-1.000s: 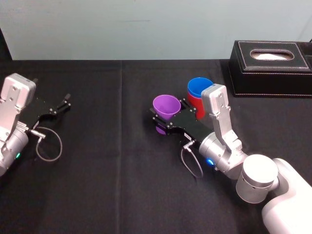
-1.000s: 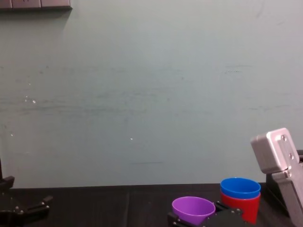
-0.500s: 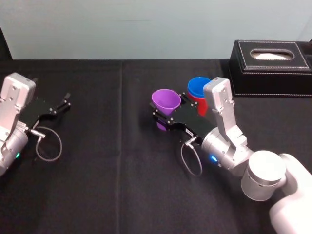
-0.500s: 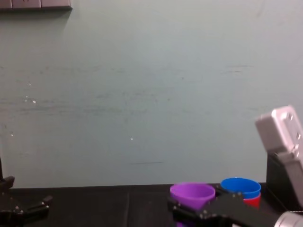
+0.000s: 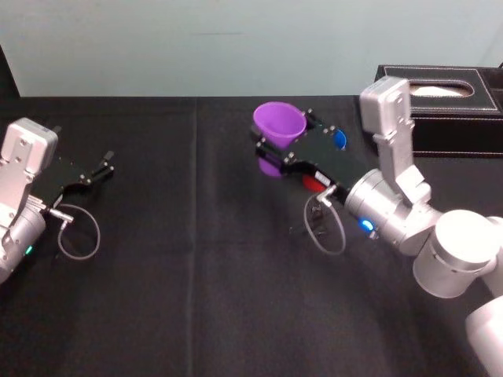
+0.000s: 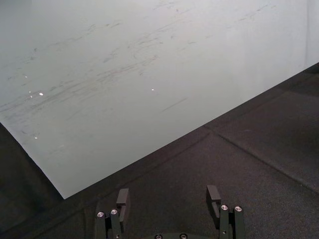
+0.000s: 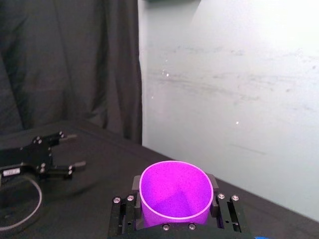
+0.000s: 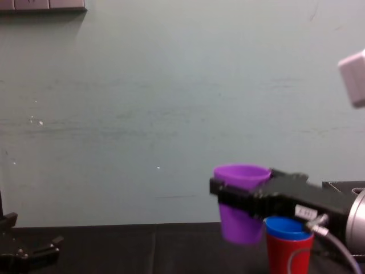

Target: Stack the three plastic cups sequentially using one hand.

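Black table (image 5: pixel 157 283): right gripper (image 5: pixel 281 133) jaws clamp purple cup (image 8: pixel 239 225), airborne in chest view; left gripper (image 6: pixel 168 193) jaws gape.

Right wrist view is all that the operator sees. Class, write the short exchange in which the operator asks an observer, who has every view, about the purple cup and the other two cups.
Operator: Is the purple cup off the table?
Observer: Yes. In the chest view the purple cup, gripped in the jaws of the right gripper, hangs in the air above the black table.
Operator: I can see the left gripper held still above the table. Where are the other two cups?
Observer: The blue cup sits nested in the red cup, upright on the table. They are just to the robot's right of the purple cup, not under it.
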### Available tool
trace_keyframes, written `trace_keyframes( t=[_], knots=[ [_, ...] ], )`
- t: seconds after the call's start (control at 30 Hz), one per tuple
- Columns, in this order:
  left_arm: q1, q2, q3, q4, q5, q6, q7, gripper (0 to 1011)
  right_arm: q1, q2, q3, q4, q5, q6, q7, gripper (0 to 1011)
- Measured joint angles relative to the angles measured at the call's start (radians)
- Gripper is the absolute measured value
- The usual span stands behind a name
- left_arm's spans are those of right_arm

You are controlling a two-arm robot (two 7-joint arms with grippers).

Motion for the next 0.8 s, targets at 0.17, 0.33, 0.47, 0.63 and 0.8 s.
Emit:
trace_keyframes(
  t=[0.17,0.33,0.47,0.63,0.8],
  knots=[
    [0.000,0.000,0.000,0.000,0.000,0.000,0.000,1005,0.011,0.019,0.019,-0.016,0.026,0.005,-0.001,739],
    [0.000,0.000,0.000,0.000,0.000,0.000,0.000,1005,0.018,0.036,0.034,-0.019,0.036,0.005,-0.010,739],
    [0.000,0.000,0.000,0.000,0.000,0.000,0.000,1005,0.025,0.048,0.044,-0.012,0.036,0.001,-0.022,738],
    [0.000,0.000,0.000,0.000,0.000,0.000,0.000,1005,0.032,0.054,0.055,0.011,0.034,-0.007,-0.033,739],
    [0.000,0.000,0.000,0.000,0.000,0.000,0.000,1005,0.046,0.053,0.062,0.048,0.031,-0.014,-0.039,739]
  ],
)
